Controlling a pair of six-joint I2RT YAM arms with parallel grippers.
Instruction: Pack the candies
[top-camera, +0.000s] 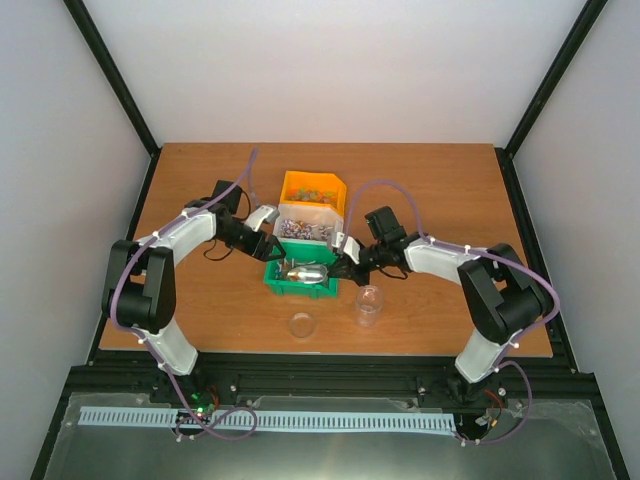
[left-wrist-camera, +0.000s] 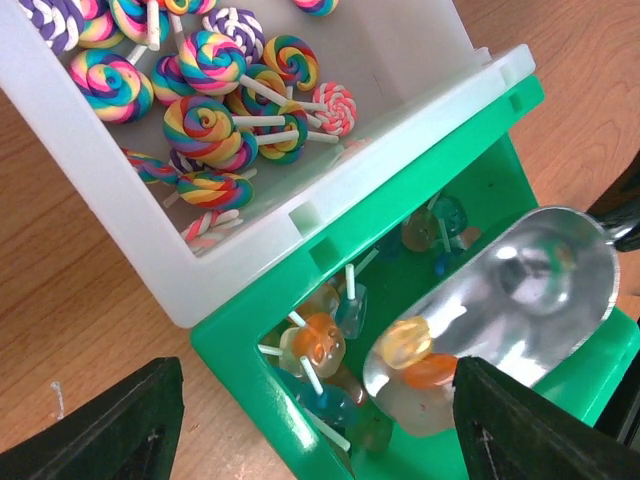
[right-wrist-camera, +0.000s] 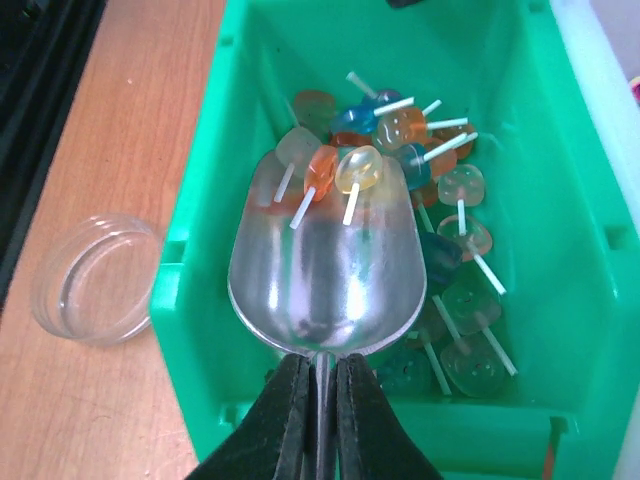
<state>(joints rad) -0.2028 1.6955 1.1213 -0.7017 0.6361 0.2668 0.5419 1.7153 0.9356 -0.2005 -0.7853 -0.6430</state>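
Observation:
The candies are small lollipops on white sticks. Translucent orange, blue and green ones lie in the green bin. Rainbow swirl ones fill the white bin behind it. My right gripper is shut on the handle of the silver scoop. The scoop is low inside the green bin with three candies at its tip. It also shows in the left wrist view. My left gripper is open and empty over the green bin's back left corner. From above, the left gripper and right gripper flank the green bin.
An orange bin with more candies stands behind the white bin. A small clear jar stands upright to the right of the green bin. Its clear lid lies on the wooden table in front, and shows in the right wrist view.

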